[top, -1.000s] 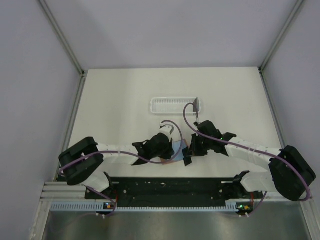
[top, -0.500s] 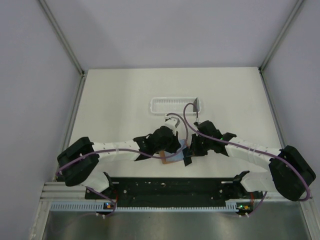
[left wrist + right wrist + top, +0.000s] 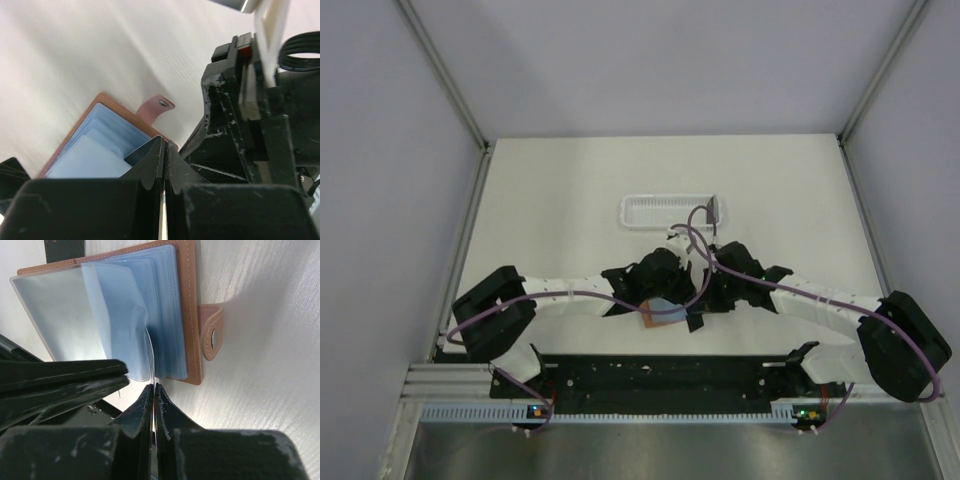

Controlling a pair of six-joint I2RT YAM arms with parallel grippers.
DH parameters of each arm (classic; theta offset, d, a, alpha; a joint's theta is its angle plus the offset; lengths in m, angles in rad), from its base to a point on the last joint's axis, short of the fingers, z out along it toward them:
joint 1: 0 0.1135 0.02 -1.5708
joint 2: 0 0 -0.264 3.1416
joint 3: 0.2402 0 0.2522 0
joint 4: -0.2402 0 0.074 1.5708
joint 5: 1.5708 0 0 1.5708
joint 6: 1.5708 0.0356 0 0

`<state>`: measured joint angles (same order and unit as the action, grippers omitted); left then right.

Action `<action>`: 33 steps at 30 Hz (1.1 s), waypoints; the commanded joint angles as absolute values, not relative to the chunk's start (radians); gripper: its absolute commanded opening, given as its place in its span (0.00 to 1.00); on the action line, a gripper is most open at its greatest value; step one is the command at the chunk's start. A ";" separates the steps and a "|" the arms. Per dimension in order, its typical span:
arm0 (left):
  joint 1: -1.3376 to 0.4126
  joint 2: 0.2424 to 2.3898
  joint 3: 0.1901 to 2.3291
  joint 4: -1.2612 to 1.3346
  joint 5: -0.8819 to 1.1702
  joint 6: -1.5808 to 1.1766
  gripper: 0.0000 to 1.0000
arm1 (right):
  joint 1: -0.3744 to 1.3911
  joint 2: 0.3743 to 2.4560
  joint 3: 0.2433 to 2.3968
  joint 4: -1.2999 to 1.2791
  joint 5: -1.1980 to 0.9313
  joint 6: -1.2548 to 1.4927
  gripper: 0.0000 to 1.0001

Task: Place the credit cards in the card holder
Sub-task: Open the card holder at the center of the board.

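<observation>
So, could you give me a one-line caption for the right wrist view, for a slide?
Right gripper pinching a clear sleeve of the open card holder on the white table.

One roughly square, reddish-brown, leather-like card holder with pale blue sleeves is counted, lying open. One flat black rectangular credit card is made out just beside the holder's right edge, and one white slatted plastic tray is found beyond the holder. Two black two-finger grippers are counted at the holder: the left gripper and the right gripper.
</observation>
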<state>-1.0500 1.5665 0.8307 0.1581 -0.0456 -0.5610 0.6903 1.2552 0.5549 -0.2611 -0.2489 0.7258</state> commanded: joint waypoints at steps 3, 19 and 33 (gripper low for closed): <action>-1.055 1.647 0.874 0.213 -0.040 -0.538 0.00 | 0.681 1.267 0.538 -0.264 -0.219 0.713 0.00; -1.055 1.671 0.887 0.094 -0.124 -0.488 0.00 | 0.681 1.275 0.537 -0.261 -0.212 0.713 0.00; -1.057 1.579 0.790 0.040 -0.172 -0.485 0.00 | 0.681 1.284 0.535 -0.250 -0.213 0.718 0.00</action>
<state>-1.0538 1.6413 0.8181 0.0483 -0.1432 -0.4942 0.6888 1.2598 0.5491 -0.2478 -0.2481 0.7261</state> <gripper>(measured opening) 0.012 0.006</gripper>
